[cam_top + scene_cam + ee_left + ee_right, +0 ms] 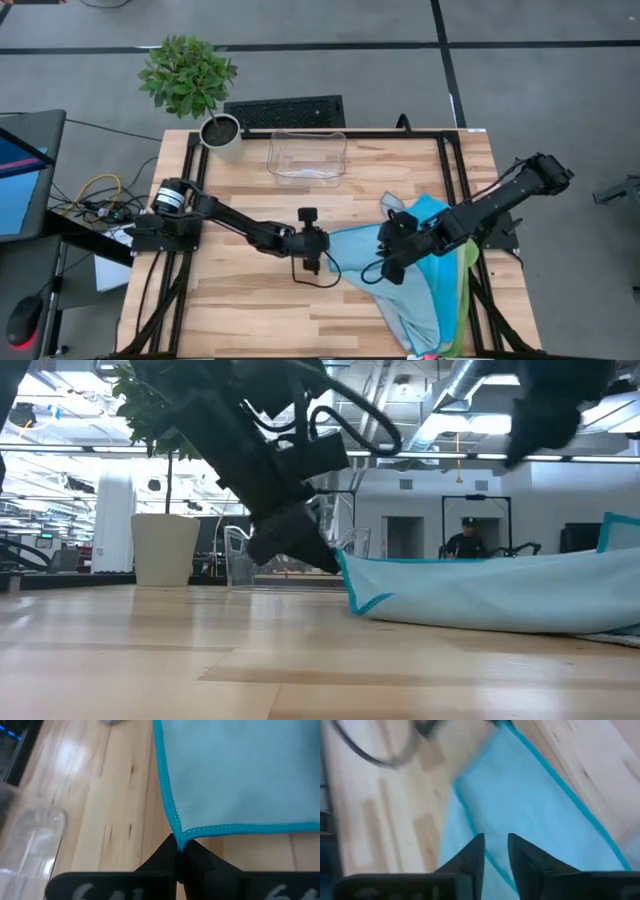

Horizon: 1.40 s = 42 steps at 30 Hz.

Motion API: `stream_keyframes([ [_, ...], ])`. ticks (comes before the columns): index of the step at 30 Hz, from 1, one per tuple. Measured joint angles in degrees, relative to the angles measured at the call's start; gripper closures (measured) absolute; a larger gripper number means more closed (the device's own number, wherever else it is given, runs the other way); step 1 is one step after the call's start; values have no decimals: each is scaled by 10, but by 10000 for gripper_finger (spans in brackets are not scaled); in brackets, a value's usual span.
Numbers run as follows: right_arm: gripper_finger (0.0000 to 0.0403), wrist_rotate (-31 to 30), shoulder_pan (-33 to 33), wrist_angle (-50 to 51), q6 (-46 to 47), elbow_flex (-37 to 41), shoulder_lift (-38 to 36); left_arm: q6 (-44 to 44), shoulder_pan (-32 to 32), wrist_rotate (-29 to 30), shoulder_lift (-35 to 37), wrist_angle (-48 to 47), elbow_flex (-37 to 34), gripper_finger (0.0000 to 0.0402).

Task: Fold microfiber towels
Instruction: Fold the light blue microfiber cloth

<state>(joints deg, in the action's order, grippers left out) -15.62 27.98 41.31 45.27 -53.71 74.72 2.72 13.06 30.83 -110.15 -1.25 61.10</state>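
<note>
A light blue microfiber towel (360, 258) with a teal hem lies spread on the wooden table, right of centre. My left gripper (320, 252) reaches in from the table's left and is shut on the towel's left corner. My right gripper (496, 845) hovers over the same towel's right part (388, 262), its fingers a small gap apart and nothing seen between them. More towels lie piled under and beside it: teal (438, 214), green (466, 290) and a pink edge (430, 354). My left gripper pinches the towel's hemmed corner (180, 838) between its two fingertips. The fingers come from the table's left, slanting down. The corner (347, 563) is raised a little off the wood, while the rest of the towel (480, 598) lies on the table. My right gripper: I cannot tell whether it touches the towel.
A clear plastic bin (307, 158) stands at the far middle of the table. A potted plant (218, 132) is at the far left corner. Bare wood (250, 300) stretches along the near left. A person (465, 541) shows far back in the room.
</note>
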Motion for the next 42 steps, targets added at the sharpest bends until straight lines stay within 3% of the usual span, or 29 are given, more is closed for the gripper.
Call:
stream_keyframes([
  [5, 232, 1, 40, 114, 103, 9, 0, -6, 1, 0, 1, -10, 0, 401],
  [12, 176, 1, 97, 162, 192, 21, 0, -6, -8, 0, 1, 5, 0, 401],
  [20, 173, -8, 100, 195, 188, 30, 24, -5, -12, -5, 1, 11, 0, 401],
  [27, 172, -7, 86, 146, 174, 60, 34, -7, -11, -6, 1, 14, 0, 401],
  [34, 201, -8, 86, 145, 146, 60, 34, -7, -12, -5, 1, 21, 0, 401],
  [42, 305, 5, 82, 134, 131, 60, 63, -6, -12, -5, 1, 22, 0, 401],
])
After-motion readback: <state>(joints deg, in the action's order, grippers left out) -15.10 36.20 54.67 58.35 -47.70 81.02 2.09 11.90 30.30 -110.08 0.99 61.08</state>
